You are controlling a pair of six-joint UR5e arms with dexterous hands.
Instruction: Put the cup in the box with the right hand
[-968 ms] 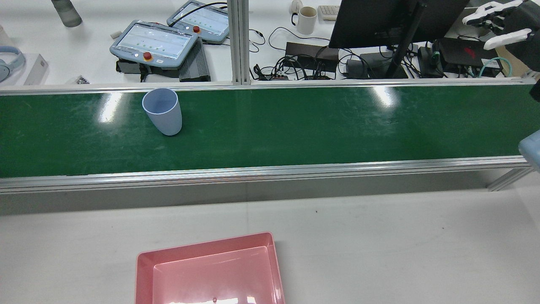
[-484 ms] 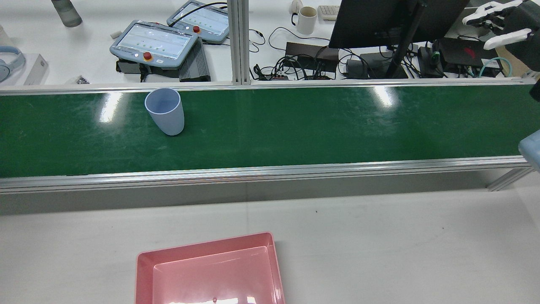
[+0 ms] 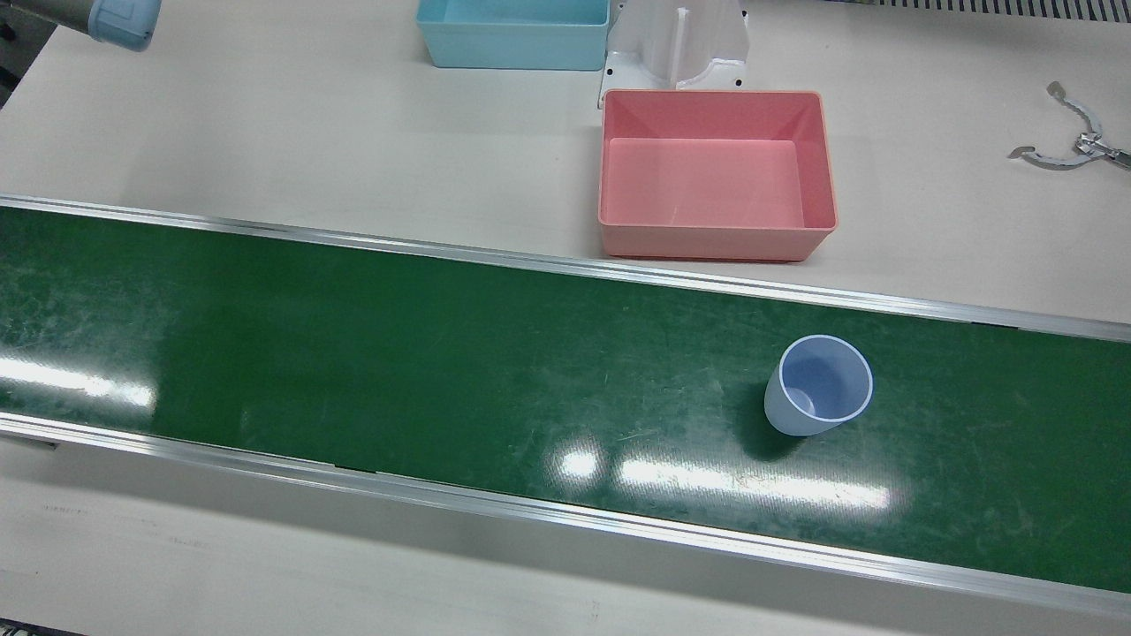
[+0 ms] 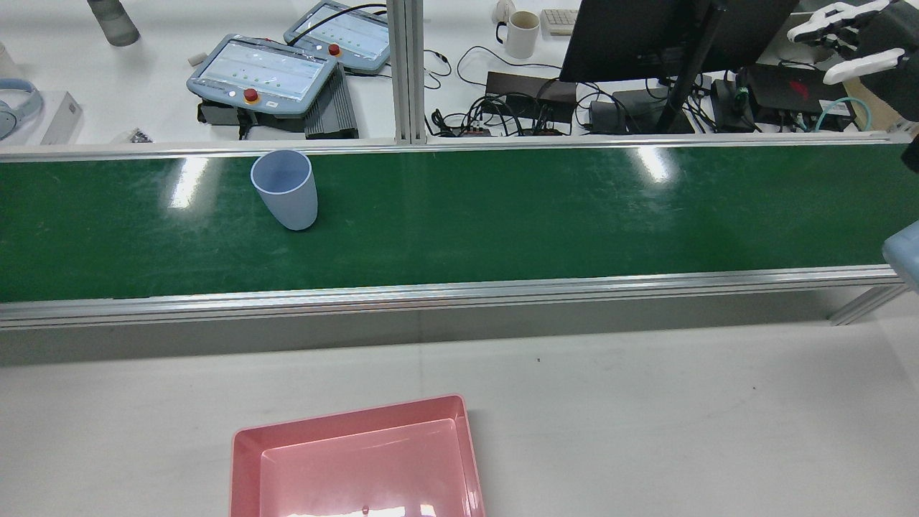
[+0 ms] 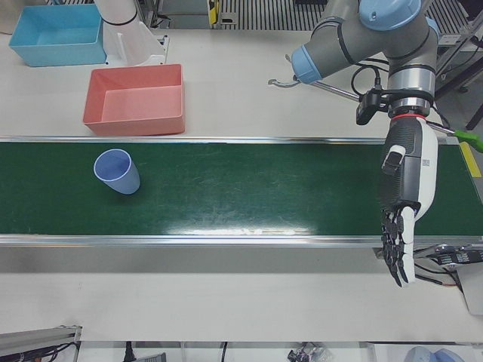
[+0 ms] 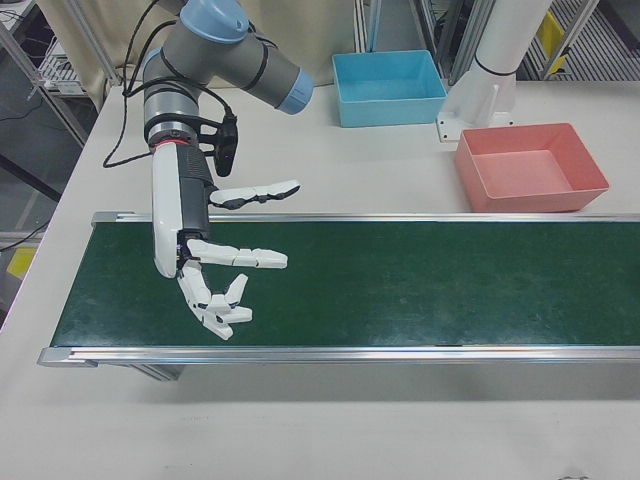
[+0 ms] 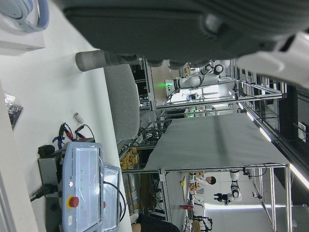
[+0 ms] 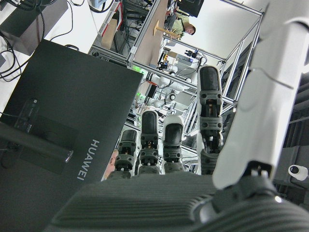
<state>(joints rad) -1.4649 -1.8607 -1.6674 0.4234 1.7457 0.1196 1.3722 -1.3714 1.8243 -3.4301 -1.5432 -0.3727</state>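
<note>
Rear view, cup: the light blue plastic cup (image 4: 285, 188) stands upright on the long green belt (image 4: 502, 215), near its far rail, toward the left.
Box: the pink plastic box (image 4: 355, 463) sits on the white table (image 4: 646, 416), on the near side of the belt, with nothing in it.
Right hand: the white and black right hand (image 4: 851, 39) hangs at the far right end, well apart from the cup. Its fingers are spread apart and hold nothing.
Left hand: in the left-front view the left hand (image 5: 404, 219) reaches across the belt to just past its near rail, fingers straight and close together, holding nothing.
What could go wrong: the cup looks light and tall. A poke on its side could tip it and make it roll. The hand has far to reach, so it might bump the rim.
</note>
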